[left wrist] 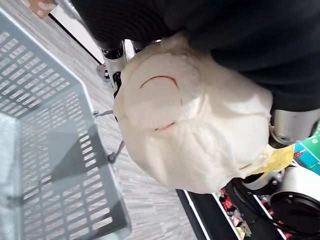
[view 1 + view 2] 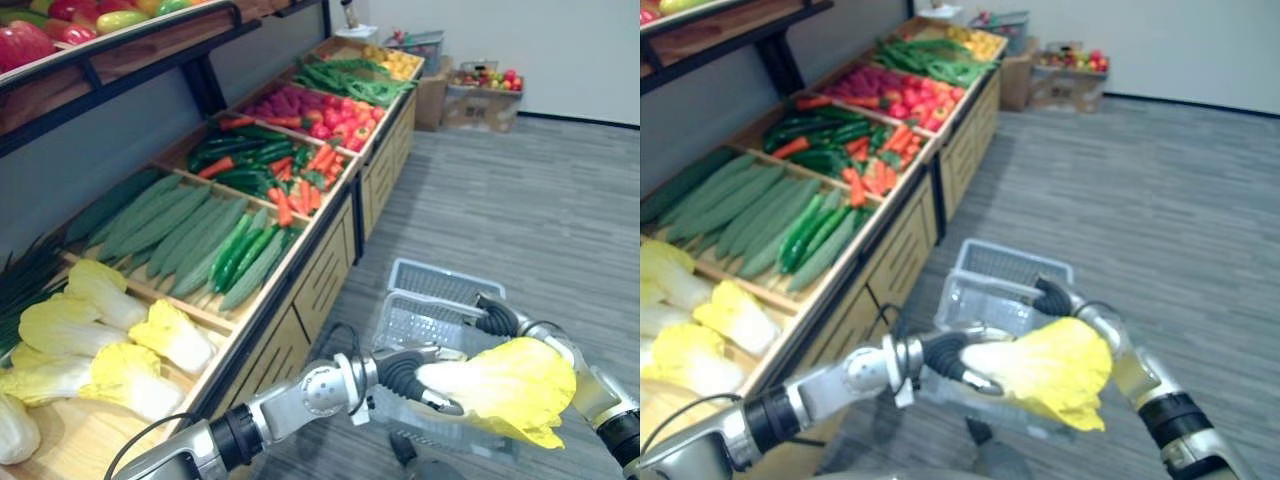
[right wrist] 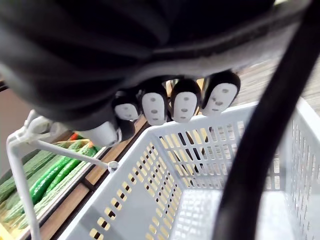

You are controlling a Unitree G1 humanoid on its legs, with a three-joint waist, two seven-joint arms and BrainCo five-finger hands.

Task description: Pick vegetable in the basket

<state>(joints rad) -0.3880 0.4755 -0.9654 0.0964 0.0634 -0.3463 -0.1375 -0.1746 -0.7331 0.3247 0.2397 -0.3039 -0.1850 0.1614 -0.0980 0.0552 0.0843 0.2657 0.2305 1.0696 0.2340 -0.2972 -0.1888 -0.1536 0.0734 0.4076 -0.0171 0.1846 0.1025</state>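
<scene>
A pale yellow napa cabbage [image 2: 510,390] hangs in the air with my left hand [image 2: 400,375] shut on its white stem end [image 1: 190,125]. It sits just above the near rim of the grey plastic basket [image 2: 432,300], whose slotted wall [image 1: 45,150] shows beside the stem in the left wrist view. My right hand [image 2: 496,318] is at the basket's right side, partly behind the cabbage leaves. Its fingers [image 3: 185,105] are curled over the pale grey handle [image 3: 260,150], with the basket's inside [image 3: 200,170] bare below them.
A long wooden produce stand runs along the left: more napa cabbages [image 2: 110,340], cucumbers [image 2: 190,235], green peppers and carrots [image 2: 270,160], red vegetables [image 2: 320,110] and beans [image 2: 350,75]. Boxes of fruit [image 2: 485,90] stand by the far wall. Grey floor [image 2: 540,200] stretches to the right.
</scene>
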